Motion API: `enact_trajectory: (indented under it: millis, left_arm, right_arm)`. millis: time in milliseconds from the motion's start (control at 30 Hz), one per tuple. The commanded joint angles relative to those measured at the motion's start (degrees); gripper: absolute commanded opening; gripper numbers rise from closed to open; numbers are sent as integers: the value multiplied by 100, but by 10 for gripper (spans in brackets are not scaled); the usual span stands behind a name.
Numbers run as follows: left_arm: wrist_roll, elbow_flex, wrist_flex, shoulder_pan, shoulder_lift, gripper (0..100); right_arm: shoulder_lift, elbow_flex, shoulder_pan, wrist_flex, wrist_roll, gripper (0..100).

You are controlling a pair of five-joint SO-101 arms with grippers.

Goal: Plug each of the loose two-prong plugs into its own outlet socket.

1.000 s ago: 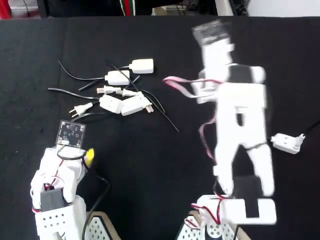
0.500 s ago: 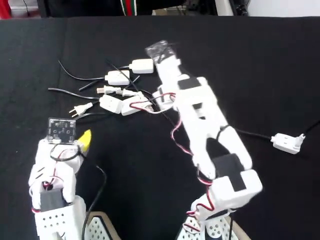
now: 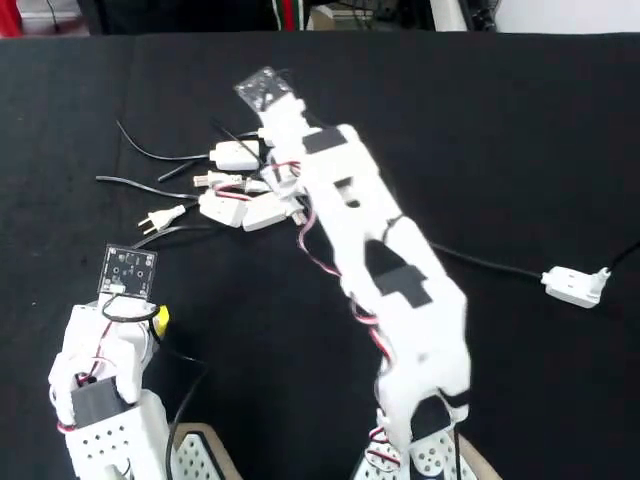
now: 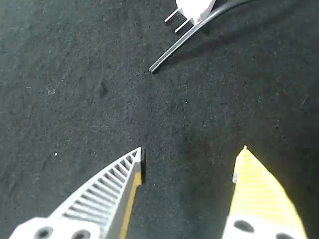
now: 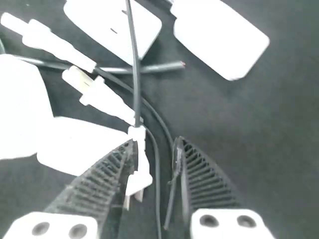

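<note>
Here the right gripper (image 5: 153, 143) sits low over the tangle at the upper left of the black cloth table (image 3: 520, 120) in the high view, its dark ribbed fingers a narrow gap apart. In that gap lie a small white two-prong plug (image 5: 139, 174), touching one finger but not the other, and a thin black cable (image 5: 157, 164). Four white rectangular outlet blocks (image 5: 222, 30) ring the gripper, as far as the wrist view lets me count. A fifth outlet block (image 3: 573, 286) lies well apart at the right on its own black cord. Two longer white plugs (image 5: 99, 94) lie side by side among the blocks. A fourth plug (image 3: 165, 215) rests nearer the left gripper (image 4: 191, 149), which hangs wide open over bare cloth
</note>
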Motion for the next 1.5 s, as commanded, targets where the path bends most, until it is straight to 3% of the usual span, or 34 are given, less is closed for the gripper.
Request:
enact_trajectory:
  millis: [0, 300, 667, 833, 1000, 1100, 1267, 1467]
  left_arm:
    - [-44, 101, 44, 22, 9, 293]
    - [-53, 101, 53, 13, 9, 293]
    - [-53, 101, 53, 13, 9, 293]
    - [-53, 101, 53, 13, 9, 293]
    - [-53, 101, 35, 13, 9, 293]
    - [-53, 101, 35, 13, 9, 293]
    - [-53, 101, 35, 13, 9, 293]
    - [-53, 101, 26, 13, 9, 293]
  right_arm:
    - [901, -1604, -79, 695, -35, 127]
    - [2457, -3925, 35, 2101, 176, 127]
    - [2642, -4576, 105, 3736, 404, 128]
    - [2615, -4576, 123, 4097, 378, 134]
    - [2431, -4312, 185, 4114, 536, 217]
    - [2167, -3662, 18, 4105, 782, 173]
    - [1613, -2958, -9, 4088, 818, 15]
    - [831, -2299, 105, 4088, 888, 18]
